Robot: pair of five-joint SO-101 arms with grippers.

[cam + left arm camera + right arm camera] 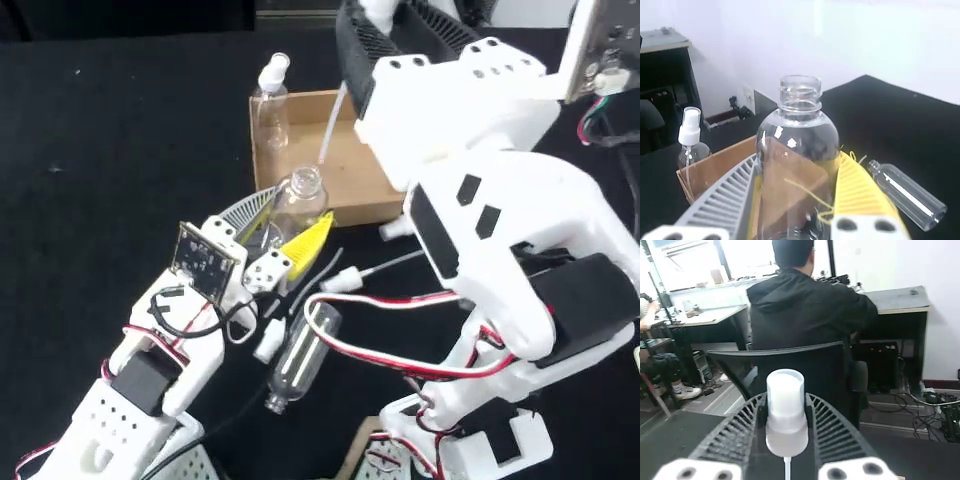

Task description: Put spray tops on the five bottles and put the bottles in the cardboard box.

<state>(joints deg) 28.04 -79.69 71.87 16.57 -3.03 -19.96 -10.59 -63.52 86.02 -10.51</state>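
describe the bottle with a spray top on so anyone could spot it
Start at the cardboard box on the table. A clear bottle stands at its far corner. Unlike the gripped bottle and the one lying flat, it wears a white spray top.

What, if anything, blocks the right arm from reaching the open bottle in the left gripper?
Probably nothing, so likely yes. The bottle stands upright in the left gripper, its neck uncovered. The right gripper, shut on a spray top, hangs above the cardboard box beside it, with nothing seen between them.
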